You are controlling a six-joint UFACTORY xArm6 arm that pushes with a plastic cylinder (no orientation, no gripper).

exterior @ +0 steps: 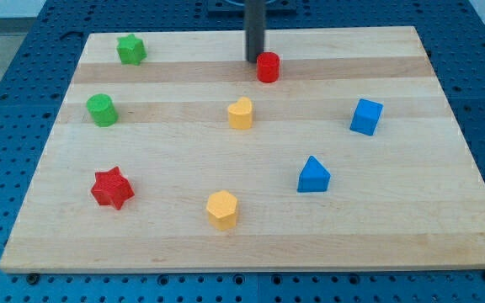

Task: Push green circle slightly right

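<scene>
Wooden board (pixel 445 210) of pale planks on blue perforated table (pixel 7 50), seen from one camera. Dark straight rod descending from the view's top centre, my tip (pixel 254 60) resting near the board's top edge, just left of and slightly above small red cylinder block (pixel 268 66), close beside it; contact not discernible. No jaws on this arm, only the rod, so nothing open, closed or gripped.

Green circle block (pixel 102 110) at the view's left, in the upper half of the board, well apart from my tip and lying below green star block (pixel 130 49), which sits near the top-left corner. Yellow heart-shaped block (pixel 240 113) near the centre, below the red cylinder block. Blue cube block (pixel 366 116) at the view's right. Blue triangular block (pixel 313 175) lower, right of centre. Yellow hexagonal block (pixel 222 209) near the bottom centre. Red star block (pixel 112 188) at lower left, below the green circle block. All blocks separate, none touching another.
</scene>
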